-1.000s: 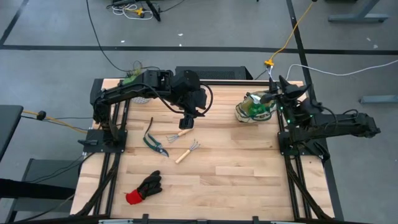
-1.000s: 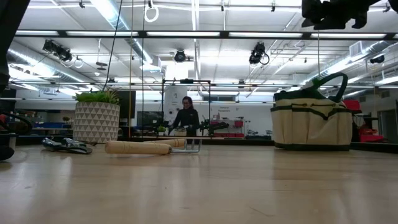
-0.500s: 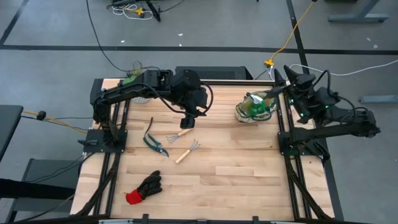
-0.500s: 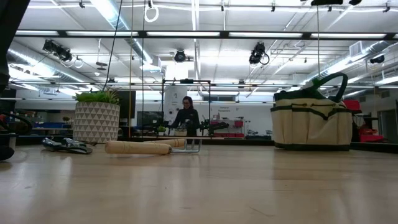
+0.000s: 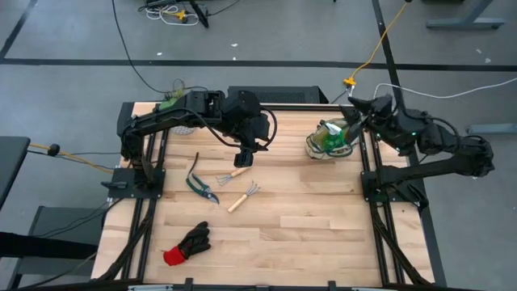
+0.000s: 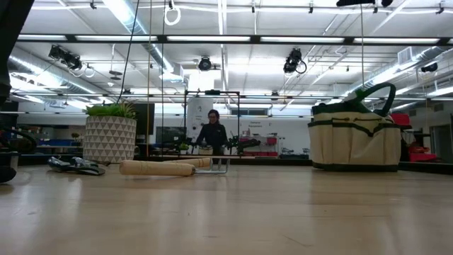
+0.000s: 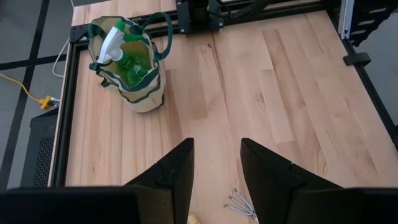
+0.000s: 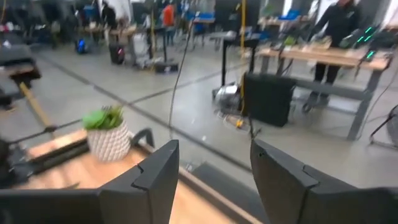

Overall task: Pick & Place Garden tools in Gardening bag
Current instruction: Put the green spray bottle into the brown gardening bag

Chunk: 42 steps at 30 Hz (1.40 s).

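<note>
The beige gardening bag (image 5: 330, 140) stands at the table's far right, a green spray bottle (image 7: 127, 59) upright inside it. Two wooden-handled hand tools (image 5: 235, 173) (image 5: 243, 196), the pruning shears (image 5: 199, 184) and the black glove with a red cuff (image 5: 187, 244) lie flat on the table. My left gripper (image 5: 243, 159) hangs open above the farther hand tool, fingers (image 7: 176, 174) apart with nothing between them. My right gripper (image 5: 358, 109) is open and raised high beside the bag's far right side, pointing nearly level toward the table's left.
A leafy plant in a white patterned pot (image 6: 110, 135) stands at the far left corner, partly under my left arm. Bare wood lies between the tools and the bag (image 7: 127, 68) and across the near right. A person (image 6: 211, 132) stands in the room beyond.
My right gripper has risen from just above the bag and tipped from slanting downward to nearly level, leaving the top of the low view. Its fingers stay equally apart. The bag and the tools have stayed put.
</note>
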### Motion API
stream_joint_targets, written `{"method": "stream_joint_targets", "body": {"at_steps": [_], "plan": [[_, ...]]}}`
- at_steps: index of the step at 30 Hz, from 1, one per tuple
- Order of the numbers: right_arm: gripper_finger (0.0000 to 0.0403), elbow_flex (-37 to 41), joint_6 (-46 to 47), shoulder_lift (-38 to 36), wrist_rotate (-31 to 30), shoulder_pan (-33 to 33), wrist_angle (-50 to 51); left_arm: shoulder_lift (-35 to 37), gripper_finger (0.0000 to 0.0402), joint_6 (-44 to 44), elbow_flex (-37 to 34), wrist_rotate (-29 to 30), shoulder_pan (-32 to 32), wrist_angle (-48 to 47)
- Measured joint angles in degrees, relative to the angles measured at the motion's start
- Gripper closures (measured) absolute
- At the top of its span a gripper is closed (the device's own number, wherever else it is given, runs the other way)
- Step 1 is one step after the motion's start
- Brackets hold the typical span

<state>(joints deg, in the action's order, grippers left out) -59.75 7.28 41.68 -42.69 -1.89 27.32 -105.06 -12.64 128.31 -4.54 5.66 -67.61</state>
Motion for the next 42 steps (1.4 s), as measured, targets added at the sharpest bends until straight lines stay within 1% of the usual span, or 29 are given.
{"method": "stream_joint_targets", "body": {"at_steps": [7, 12, 21, 26, 30, 35, 40, 42], "plan": [[0.0204, -2.6, 5.9, 3.9, 7.7, -3.3, 8.2, 0.0, 0.0262, 0.0, 0.0, 0.0, 0.0, 0.0], [0.0204, -4.6, 7.5, 6.4, 12.0, -6.7, 13.7, 0.0, 0.0262, 0.0, 0.0, 0.0, 0.0, 0.0], [0.0204, -7.4, 11.2, 10.5, 22.2, -15.3, 24.7, 1.7, 0.0262, 0.0, 0.0, 0.0, 0.0, -0.3], [0.0204, -7.4, 11.3, 13.9, 26.3, -20.0, 30.6, 2.9, 0.0262, 0.0, 0.0, 0.0, 0.0, -0.1], [0.0204, -7.4, 10.1, 17.1, 28.5, -23.5, 34.0, 3.6, 0.0262, 0.0, 0.0, 0.0, 0.0, -0.1], [0.0204, -7.4, 8.1, 20.7, 31.3, -27.2, 35.9, 4.0, 0.0262, 0.0, 0.0, 0.0, 0.0, -0.1], [0.0204, -7.4, 5.6, 24.0, 35.6, -30.1, 37.0, 4.0, 0.0262, 0.0, 0.0, 0.0, 0.0, -0.1], [0.0204, -7.4, 5.3, 25.4, 36.2, -31.0, 38.2, 4.0, 0.0262, 0.0, 0.0, 0.0, 0.0, -0.1]]}}
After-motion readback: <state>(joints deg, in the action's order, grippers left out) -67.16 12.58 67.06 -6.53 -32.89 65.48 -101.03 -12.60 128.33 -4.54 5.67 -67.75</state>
